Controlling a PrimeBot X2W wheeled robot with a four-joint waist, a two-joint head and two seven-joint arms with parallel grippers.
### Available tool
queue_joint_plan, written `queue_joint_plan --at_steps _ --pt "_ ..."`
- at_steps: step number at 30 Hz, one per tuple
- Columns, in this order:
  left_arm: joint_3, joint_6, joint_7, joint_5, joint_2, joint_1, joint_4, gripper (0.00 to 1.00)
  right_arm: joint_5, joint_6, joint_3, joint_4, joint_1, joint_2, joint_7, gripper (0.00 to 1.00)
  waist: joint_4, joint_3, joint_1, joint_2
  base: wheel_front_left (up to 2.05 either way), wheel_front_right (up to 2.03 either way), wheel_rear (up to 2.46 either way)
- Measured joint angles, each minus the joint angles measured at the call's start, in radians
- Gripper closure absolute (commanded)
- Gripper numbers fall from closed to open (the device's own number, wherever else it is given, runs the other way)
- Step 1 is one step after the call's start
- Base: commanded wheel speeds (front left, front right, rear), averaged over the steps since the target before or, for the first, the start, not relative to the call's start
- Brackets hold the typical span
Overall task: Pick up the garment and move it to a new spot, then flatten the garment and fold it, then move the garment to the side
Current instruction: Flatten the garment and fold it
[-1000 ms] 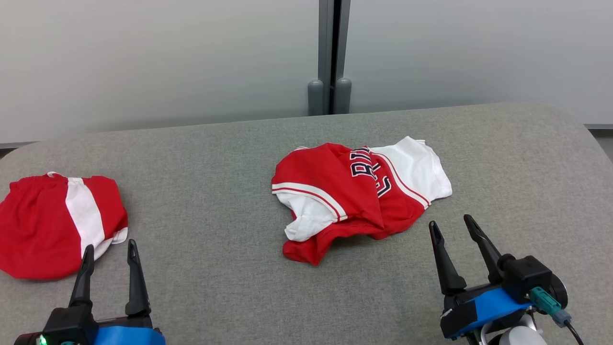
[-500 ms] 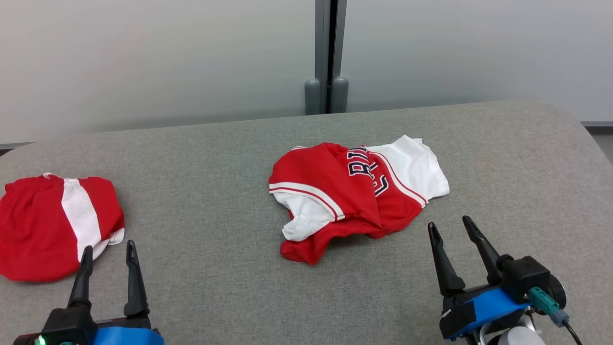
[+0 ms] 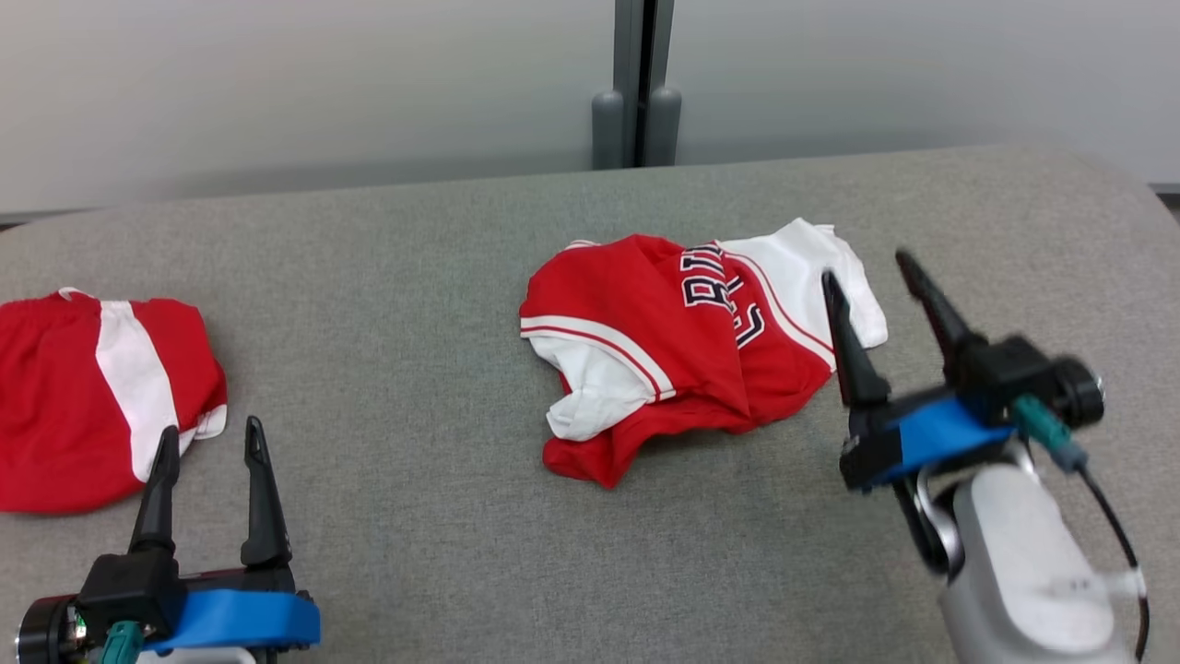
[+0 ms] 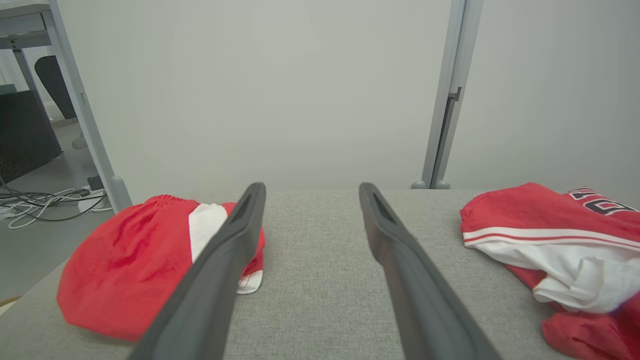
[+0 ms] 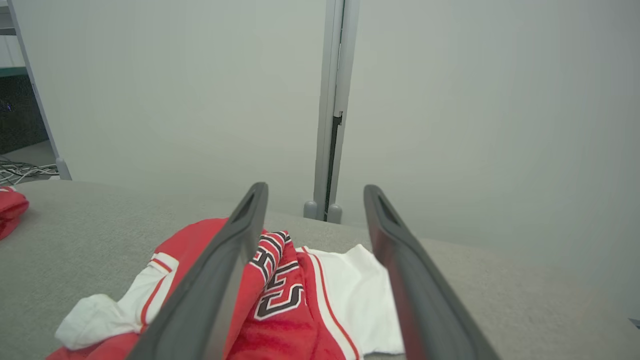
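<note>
Reaching for the pick-up looks like the step in hand; nothing is lifted yet. Nearest, the left gripper [image 3: 211,427] sits low at the near edge of the grey fabric-covered table [image 3: 415,535], fingers spread wide and empty, with the red and white shorts [image 3: 55,406] just beyond its left finger. Further in, the right gripper [image 3: 865,266] hangs above the table, jaws fully apart with nothing between them. Its left finger crosses in front of the right edge of the crumpled red and white jersey [image 3: 664,341], which lies bunched near the middle of the table; whether it touches the cloth I cannot tell.

In the right wrist view the lettering faces up, with the white sleeve [image 5: 360,295] between the fingers. My judgement is that the right gripper should come down on a raised fold at that sleeve or shoulder, not on cloth lying flat, and close before the tips dig into the table cover. A grip near an edge should let the jersey hang open when lifted. Beyond it, the table runs back to a pale wall with a grey post [image 3: 636,83]
</note>
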State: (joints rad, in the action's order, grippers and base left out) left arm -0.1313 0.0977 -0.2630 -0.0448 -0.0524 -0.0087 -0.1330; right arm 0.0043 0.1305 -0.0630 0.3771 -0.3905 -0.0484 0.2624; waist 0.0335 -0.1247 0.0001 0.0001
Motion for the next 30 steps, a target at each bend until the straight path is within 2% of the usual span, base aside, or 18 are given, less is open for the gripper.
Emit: queue_joint_plan --at_steps 3,10,16,23,30 --pt "0.0 0.0 0.0 -0.004 0.0 -0.019 0.003 0.0 -0.046 0.0 0.012 0.049 -0.112 -0.003 0.0 0.0 -0.005 -0.031 0.0 0.0 0.0 0.0 0.0" --pt "0.01 0.005 0.0 -0.011 0.001 -0.071 0.015 0.0 -0.103 0.0 0.045 0.215 -0.334 -0.058 0.0 0.0 -0.031 -0.11 0.0 0.0 0.0 0.0 0.0" --pt "0.026 0.006 0.0 -0.028 0.001 -0.128 0.023 0.0 -0.139 0.0 0.084 0.412 -0.467 -0.093 -0.005 0.0 -0.056 -0.185 0.0 0.0001 0.0 0.0 0.0" --pt "0.057 0.008 0.0 -0.051 0.001 -0.183 0.034 0.0 -0.168 0.0 0.125 0.638 -0.545 -0.136 -0.022 0.0 -0.102 -0.253 0.0001 0.0 0.0 0.0 0.0" --pt "0.073 0.004 0.0 -0.059 0.001 -0.19 0.033 0.0 -0.19 0.0 0.164 0.797 -0.563 -0.165 -0.043 0.0 -0.129 -0.282 0.0 0.0001 0.0 0.0 0.0"
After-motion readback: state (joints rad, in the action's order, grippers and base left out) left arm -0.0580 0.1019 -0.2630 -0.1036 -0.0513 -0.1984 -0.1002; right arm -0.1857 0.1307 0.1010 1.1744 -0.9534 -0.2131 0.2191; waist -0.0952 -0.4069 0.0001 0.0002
